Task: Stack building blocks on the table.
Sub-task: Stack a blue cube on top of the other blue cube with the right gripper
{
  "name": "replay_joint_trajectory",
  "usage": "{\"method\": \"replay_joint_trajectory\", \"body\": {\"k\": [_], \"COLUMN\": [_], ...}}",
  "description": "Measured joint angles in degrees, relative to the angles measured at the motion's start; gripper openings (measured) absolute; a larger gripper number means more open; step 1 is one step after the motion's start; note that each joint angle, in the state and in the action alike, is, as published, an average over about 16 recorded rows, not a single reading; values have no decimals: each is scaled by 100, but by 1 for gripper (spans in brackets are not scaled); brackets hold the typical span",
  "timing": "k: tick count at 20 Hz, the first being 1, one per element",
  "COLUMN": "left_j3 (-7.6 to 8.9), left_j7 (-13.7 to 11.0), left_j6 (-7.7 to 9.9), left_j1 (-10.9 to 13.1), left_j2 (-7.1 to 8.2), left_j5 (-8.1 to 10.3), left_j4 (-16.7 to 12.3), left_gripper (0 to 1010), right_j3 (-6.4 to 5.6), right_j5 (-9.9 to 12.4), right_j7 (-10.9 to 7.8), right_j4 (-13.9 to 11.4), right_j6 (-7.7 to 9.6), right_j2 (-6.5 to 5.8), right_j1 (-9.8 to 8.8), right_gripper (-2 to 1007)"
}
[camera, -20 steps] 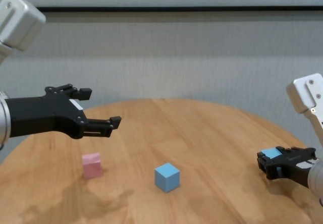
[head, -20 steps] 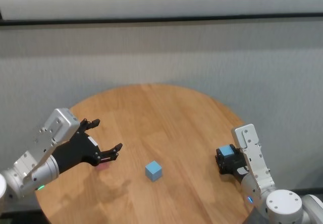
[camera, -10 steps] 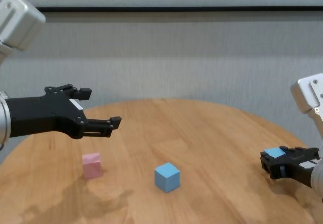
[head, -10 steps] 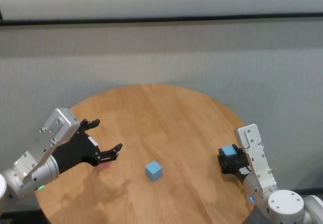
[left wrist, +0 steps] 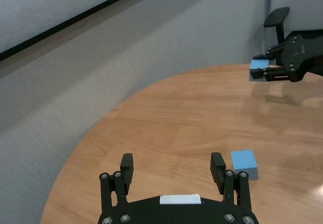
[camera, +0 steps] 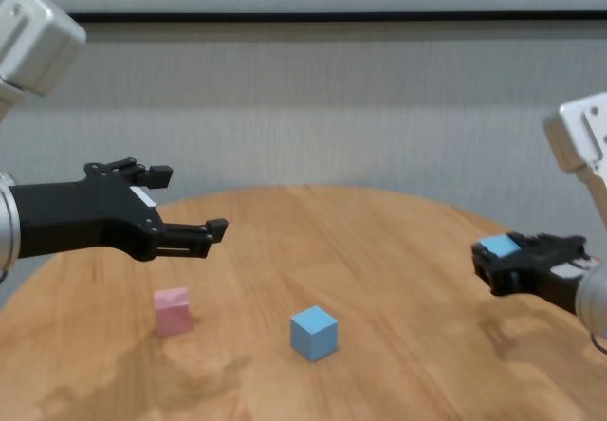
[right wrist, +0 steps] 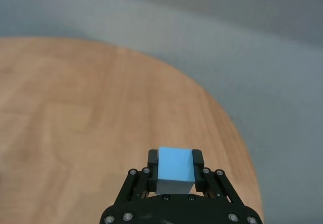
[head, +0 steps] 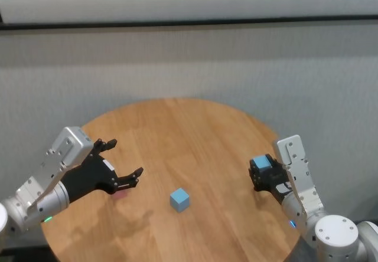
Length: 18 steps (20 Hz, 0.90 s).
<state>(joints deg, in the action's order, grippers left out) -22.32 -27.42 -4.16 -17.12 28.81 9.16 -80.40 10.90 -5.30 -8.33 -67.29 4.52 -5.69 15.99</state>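
Right wrist view: my right gripper (right wrist: 174, 169) pinches a blue block (right wrist: 175, 171) by opposite flat faces; it looks light, rigid. Left gripper (camera: 180, 205) hangs open, empty, at frame left.

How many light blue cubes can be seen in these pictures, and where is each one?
2. One light blue cube sits on the table near its middle. The other blue cube is held above the table by the right gripper. None seems hidden.
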Motion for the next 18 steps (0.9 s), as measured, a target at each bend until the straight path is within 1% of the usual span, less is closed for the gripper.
{"method": "replay_joint_trajectory", "body": {"k": [2, 5, 8, 11, 14, 18], "left_j3": [0, 0, 0, 0, 0, 0], "left_j7": [0, 0, 0, 0, 0, 0], "left_j6": [0, 0, 0, 0, 0, 0], "left_j1": [0, 0, 0, 0, 0, 0], "left_j2": [0, 0, 0, 0, 0, 0], "left_j5": [0, 0, 0, 0, 0, 0], "left_j4": [0, 0, 0, 0, 0, 0], "left_gripper": [1002, 1002, 1002, 1002, 1002, 1002], "right_j3": [42, 141, 263, 409, 560, 752], "right_j5": [53, 156, 273, 388, 473, 520], "right_j7": [-168, -451, -735, -991, -1179, -1316], "right_j4": [-101, -232, -310, -334, -301, -169], "right_j6": [-91, -241, -374, -494, -584, -653], "right_j2": [-9, -28, -48, -64, -73, -60], "right_j1": [-12, -15, 3, 43, 104, 219], "right_gripper": [378, 378, 378, 378, 378, 378]}}
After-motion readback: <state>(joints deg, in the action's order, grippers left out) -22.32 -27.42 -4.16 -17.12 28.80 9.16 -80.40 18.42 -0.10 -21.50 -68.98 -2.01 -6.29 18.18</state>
